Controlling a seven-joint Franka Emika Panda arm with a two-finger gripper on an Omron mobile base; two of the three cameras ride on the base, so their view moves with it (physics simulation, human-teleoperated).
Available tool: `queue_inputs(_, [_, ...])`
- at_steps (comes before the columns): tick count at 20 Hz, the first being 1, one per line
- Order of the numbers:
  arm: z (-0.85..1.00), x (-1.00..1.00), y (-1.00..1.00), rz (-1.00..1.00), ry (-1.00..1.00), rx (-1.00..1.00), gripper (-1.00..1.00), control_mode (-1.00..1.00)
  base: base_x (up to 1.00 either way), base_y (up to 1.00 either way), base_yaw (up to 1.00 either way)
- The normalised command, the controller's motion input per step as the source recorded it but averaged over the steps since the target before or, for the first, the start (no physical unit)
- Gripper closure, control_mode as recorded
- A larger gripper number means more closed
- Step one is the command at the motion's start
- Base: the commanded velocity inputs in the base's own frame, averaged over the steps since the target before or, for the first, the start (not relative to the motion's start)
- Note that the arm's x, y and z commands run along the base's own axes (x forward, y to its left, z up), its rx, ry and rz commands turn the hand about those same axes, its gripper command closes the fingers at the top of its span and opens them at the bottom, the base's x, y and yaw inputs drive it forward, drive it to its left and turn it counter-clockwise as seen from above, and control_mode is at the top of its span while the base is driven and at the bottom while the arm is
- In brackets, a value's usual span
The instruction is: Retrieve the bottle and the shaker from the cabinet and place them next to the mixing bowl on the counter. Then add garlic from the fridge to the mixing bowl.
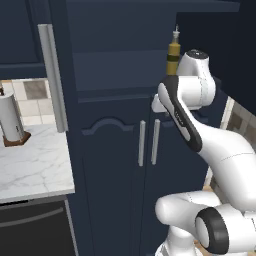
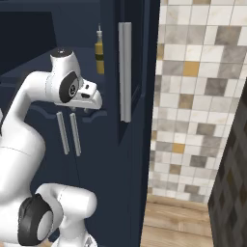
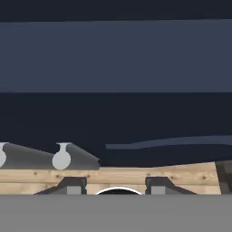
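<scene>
olive-yellow, the bottle stands upright in the left base view just above the arm's wrist, against the navy cabinet. from the right base view it rises just above the wrist, beside the cabinet's long grey handle. looking along the hand, the gripper is open and empty, with no bottle between the fingertips.
</scene>
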Motion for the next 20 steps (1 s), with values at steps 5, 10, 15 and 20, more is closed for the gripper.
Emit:
queue_inputs(5, [-0.01, 0.00, -0.01, 0.00, 0.00, 0.00, -1.00, -1.00, 0.00, 0.00, 0.00])
queue_inputs(10, [0.02, -0.32, 0.01, -0.05, -0.10, -0.01, -1.00, -1.00, 0.00, 0.00, 0.00])
queue_inputs(15, [0.52, -0.19, -0.10, -0.27, -0.26, 0.00, -1.00, -1.00, 0.00, 0.00, 0.00])
queue_inputs(20, [0.69, 0.00, -0.17, -0.29, -0.38, 0.04, -1.00, -1.00, 0.00, 0.00, 0.00])
